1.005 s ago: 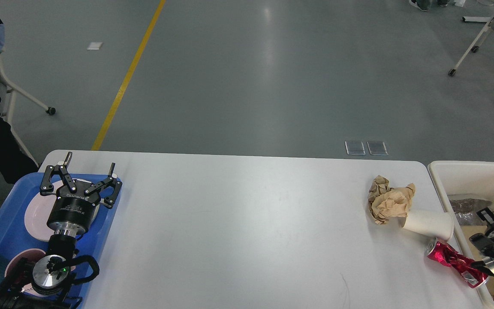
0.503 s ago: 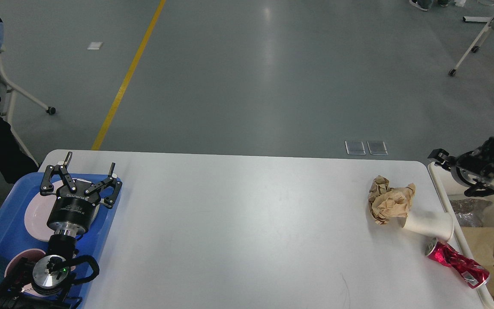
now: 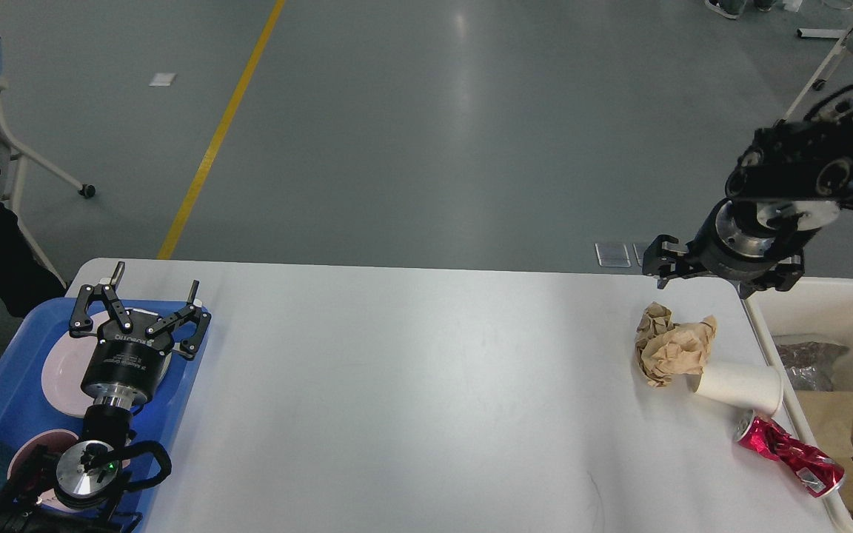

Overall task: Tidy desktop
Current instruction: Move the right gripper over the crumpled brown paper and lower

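The right gripper (image 3: 663,265), its finger spread hard to tell, is seen above crumpled brown paper (image 3: 672,346). The paper cup (image 3: 741,386) touching the paper could be sent rolling by a careless descent. The left gripper (image 3: 141,307) is held wide, empty.

Right arm lifts out of the bin and swings over the tabletop's far right corner

A second ago the right gripper (image 3: 719,275) sat low inside the cream bin (image 3: 819,296) at the right edge; half a second ago it hung above the bin's far rim. Now it is higher and further left, above the tabletop (image 3: 426,385) corner, just beyond the crumpled brown paper (image 3: 672,349). More of the bin's contents show.
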